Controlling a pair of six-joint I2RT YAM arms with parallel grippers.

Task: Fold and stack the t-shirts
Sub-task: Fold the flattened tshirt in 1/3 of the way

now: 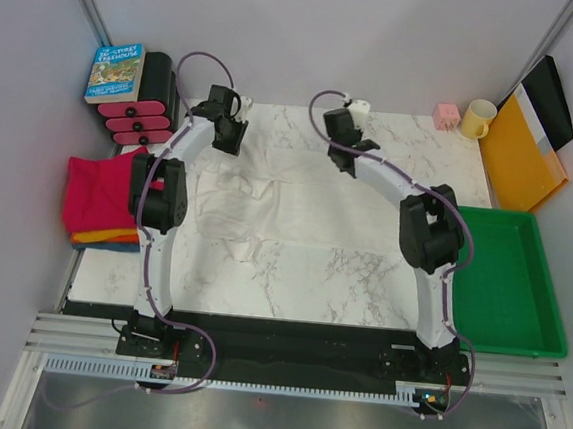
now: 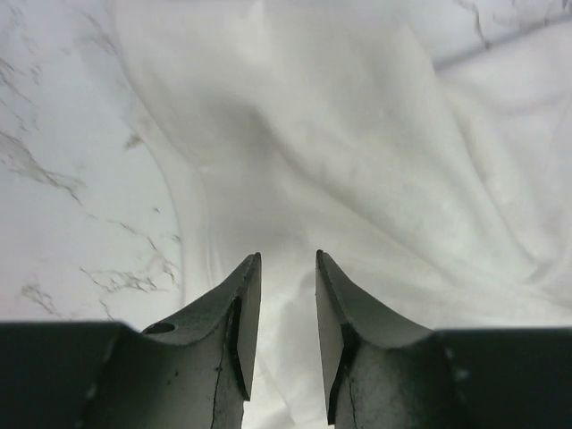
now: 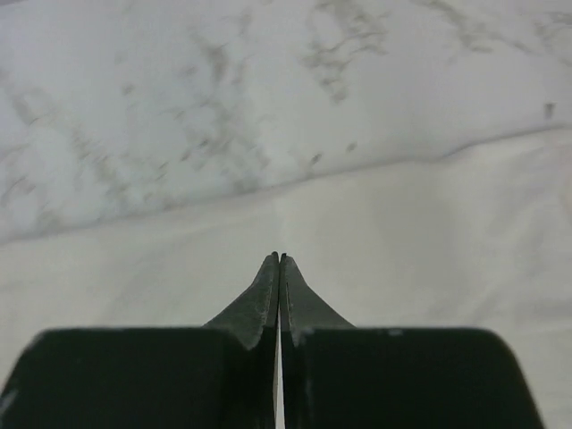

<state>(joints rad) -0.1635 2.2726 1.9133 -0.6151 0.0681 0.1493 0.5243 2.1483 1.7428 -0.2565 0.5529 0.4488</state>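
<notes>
Two robot arms rise from the near edge of a marble table (image 1: 291,275), both reaching out toward its far half. A green tray (image 1: 504,346) sits at the table's right side. On the left edge lies a stack of folded tees, with the magenta-pink shirt (image 1: 98,193) on top, the orange shirt (image 1: 104,236) under it and the blue shirt (image 1: 115,247) showing only as a thin strip at the bottom.

Across the middle of the table, the cream-white shirt (image 1: 243,196) is spread wrinkled on the marble, well apart from the tray and just beside the stack. The left gripper (image 2: 288,259) hangs over the shirt's far-left part with its jaws a narrow gap apart. Cloth shows through the gap, though whether it touches the fingers (image 2: 241,313) cannot be told. The right gripper (image 3: 279,259) is pressed fully closed with nothing between its tips. It is poised above the shirt's far-right edge, bare marble just beyond it.

Along the back stand a blue book (image 1: 115,71), a black rack (image 1: 158,73) of pink pieces, a pink cube (image 1: 447,115) and a yellow mug (image 1: 479,119). A yellow-orange folder (image 1: 523,155) leans in the far-right corner.
</notes>
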